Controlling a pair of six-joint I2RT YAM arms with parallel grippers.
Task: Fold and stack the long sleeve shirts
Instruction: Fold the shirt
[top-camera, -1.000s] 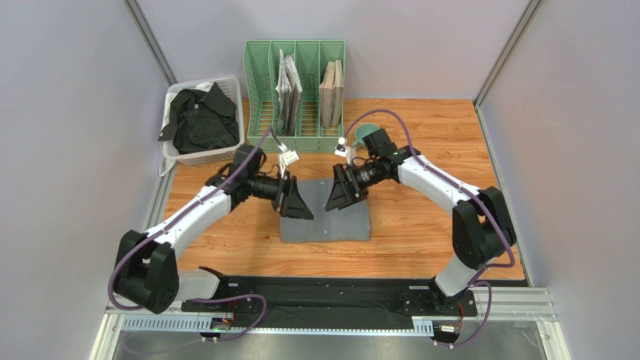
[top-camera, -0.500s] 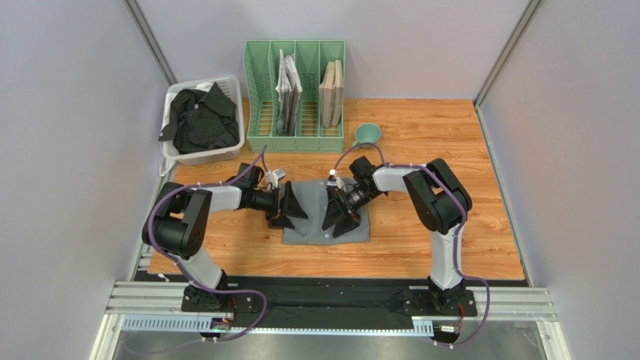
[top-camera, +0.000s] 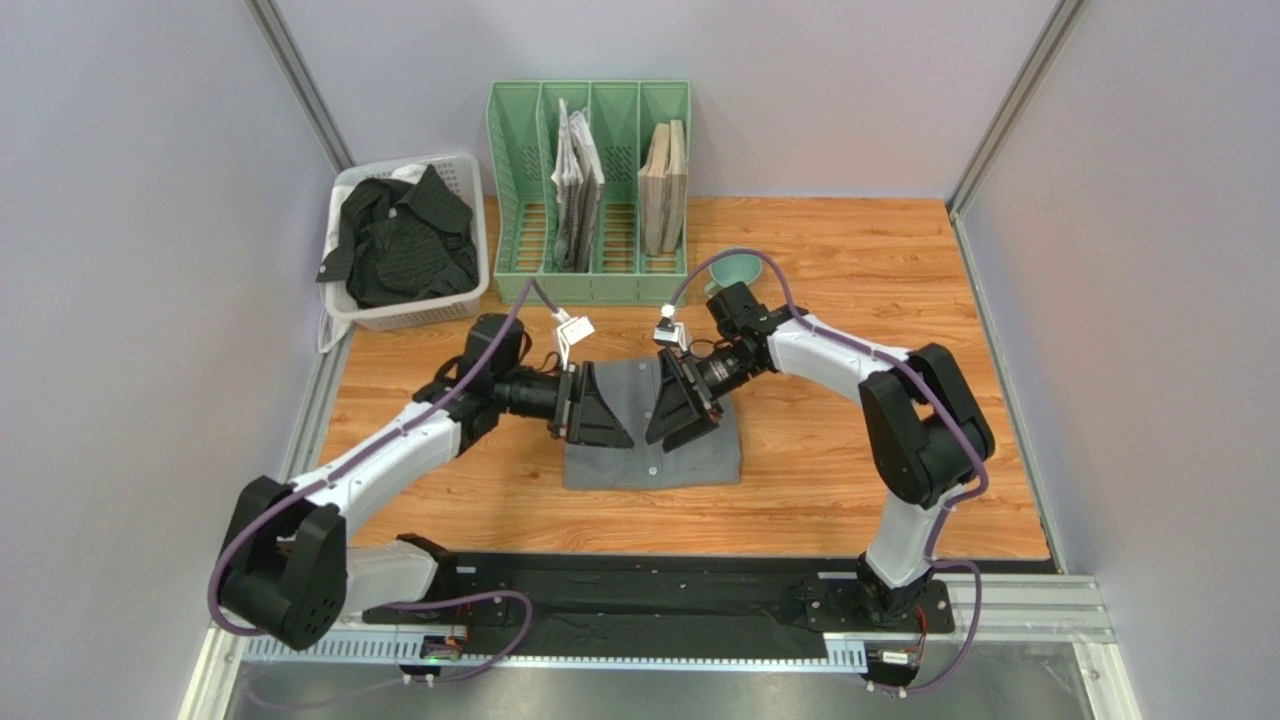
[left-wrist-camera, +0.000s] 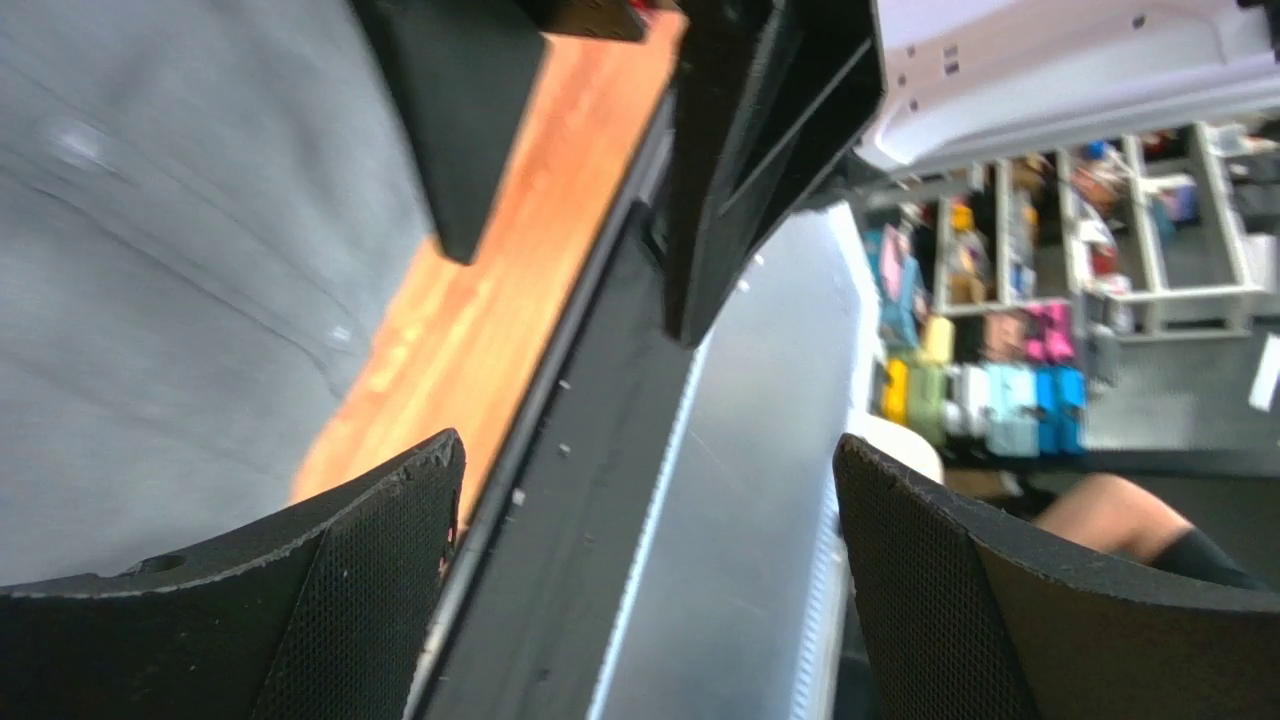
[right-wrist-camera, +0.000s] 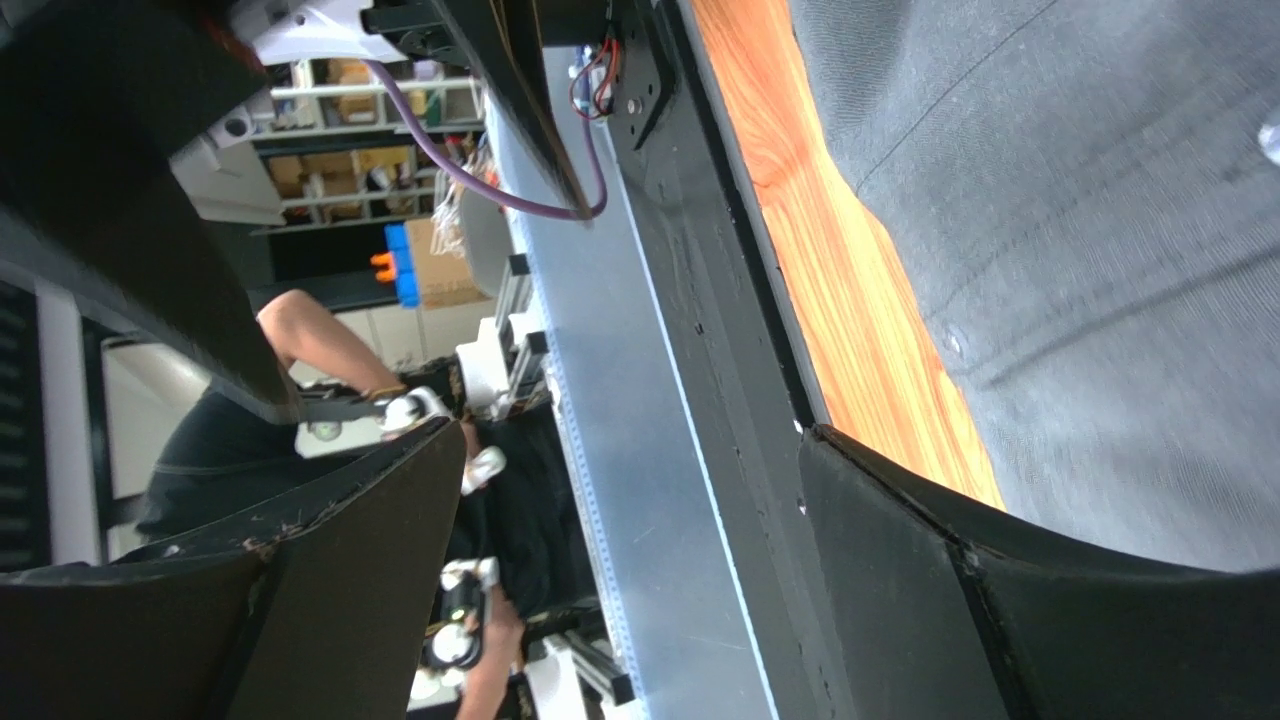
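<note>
A mid-grey long sleeve shirt (top-camera: 655, 455) lies folded into a rectangle at the middle of the table. The black long sleeve shirt (top-camera: 398, 237) is crumpled in a white basket at the back left. My left gripper (top-camera: 601, 408) and right gripper (top-camera: 679, 405) face each other over the grey shirt's far half, both open and empty. The left wrist view has the grey shirt (left-wrist-camera: 150, 270) at the left, and between my left gripper's fingers the view looks out past the table's front edge. In the right wrist view the grey shirt (right-wrist-camera: 1082, 225) lies beyond my open right gripper (right-wrist-camera: 631, 495).
A green slotted file rack (top-camera: 519, 195) with papers stands at the back, a teal cup (top-camera: 736, 269) to its right. The white basket (top-camera: 406, 312) sits at the back left edge. Grey walls close in both sides, and the black base rail (top-camera: 661, 593) runs along the near edge.
Both arms swung their elbows in and back out. The grippers stayed open over the grey shirt and now stand a little nearer the front edge.
</note>
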